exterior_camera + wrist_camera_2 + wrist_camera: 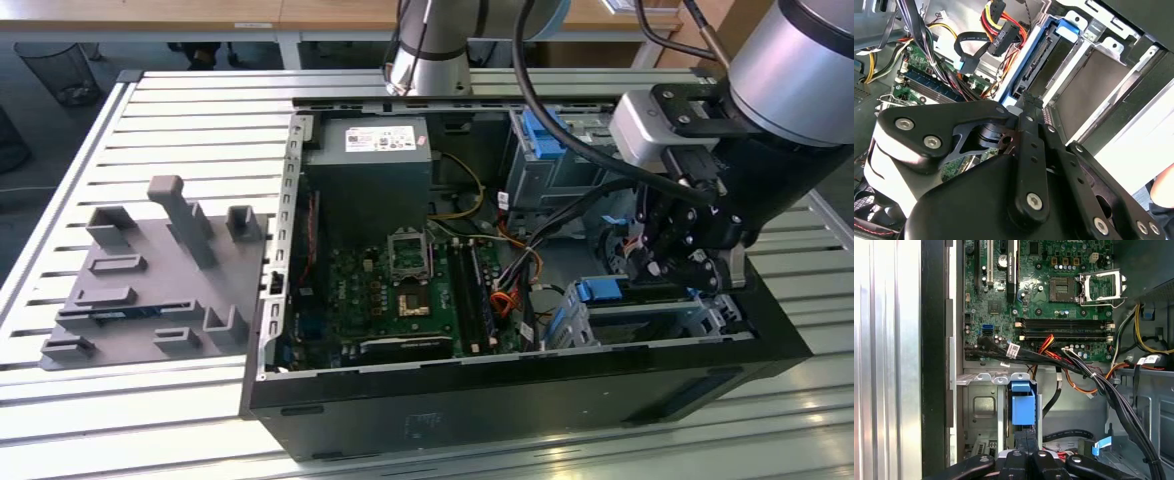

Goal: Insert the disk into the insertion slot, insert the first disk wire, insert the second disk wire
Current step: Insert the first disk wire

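The disk (pixel 601 292) stands on edge in the insertion slot (pixel 661 318) at the near corner of the open computer case, on the exterior view's right. Its blue carrier (pixel 1022 407) and connector edge (pixel 1040 56) show in both wrist views, between the silver cage walls (pixel 1104 65). My gripper (pixel 675 284) hangs just above the slot with its fingers together, the tips (pixel 1026 434) at the carrier's end. Nothing is between the fingers (pixel 1026 107). A black flat wire with a blue tag (pixel 970 44) and a red-yellow-black power plug (pixel 1001 31) hang loose beside the disk.
The motherboard (pixel 400 280), a power supply (pixel 367 165) and a taller cage with a blue latch (pixel 541 135) are inside the case. Bundled cables (pixel 1079 367) cross above the slot. A grey fixture plate (pixel 147 280) lies on the slatted table at the exterior view's left.
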Tool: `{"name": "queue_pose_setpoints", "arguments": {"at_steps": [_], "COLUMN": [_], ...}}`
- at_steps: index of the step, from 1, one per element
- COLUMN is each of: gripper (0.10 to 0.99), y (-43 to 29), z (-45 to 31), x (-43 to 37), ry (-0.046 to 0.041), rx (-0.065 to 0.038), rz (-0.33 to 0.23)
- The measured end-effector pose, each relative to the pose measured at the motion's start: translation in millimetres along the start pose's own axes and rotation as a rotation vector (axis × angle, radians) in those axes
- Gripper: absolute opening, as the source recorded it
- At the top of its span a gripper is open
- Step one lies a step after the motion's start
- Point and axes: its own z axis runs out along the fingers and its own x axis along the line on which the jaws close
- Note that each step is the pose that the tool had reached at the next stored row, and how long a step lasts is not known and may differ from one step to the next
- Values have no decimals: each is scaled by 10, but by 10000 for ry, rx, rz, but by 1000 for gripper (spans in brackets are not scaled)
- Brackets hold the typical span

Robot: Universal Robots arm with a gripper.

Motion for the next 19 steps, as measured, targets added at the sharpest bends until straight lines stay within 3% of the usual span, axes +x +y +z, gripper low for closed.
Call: {"name": "queue_pose_setpoints", "arguments": {"at_steps": [8, 14, 19], "gripper": [106, 106, 106], "y": [0, -12, -81], "z": [-119, -129, -128], "x": [-8, -10, -12], "ry": [-1, -9, -18], "rx": [0, 1, 0], "rz": [-1, -3, -3]}}
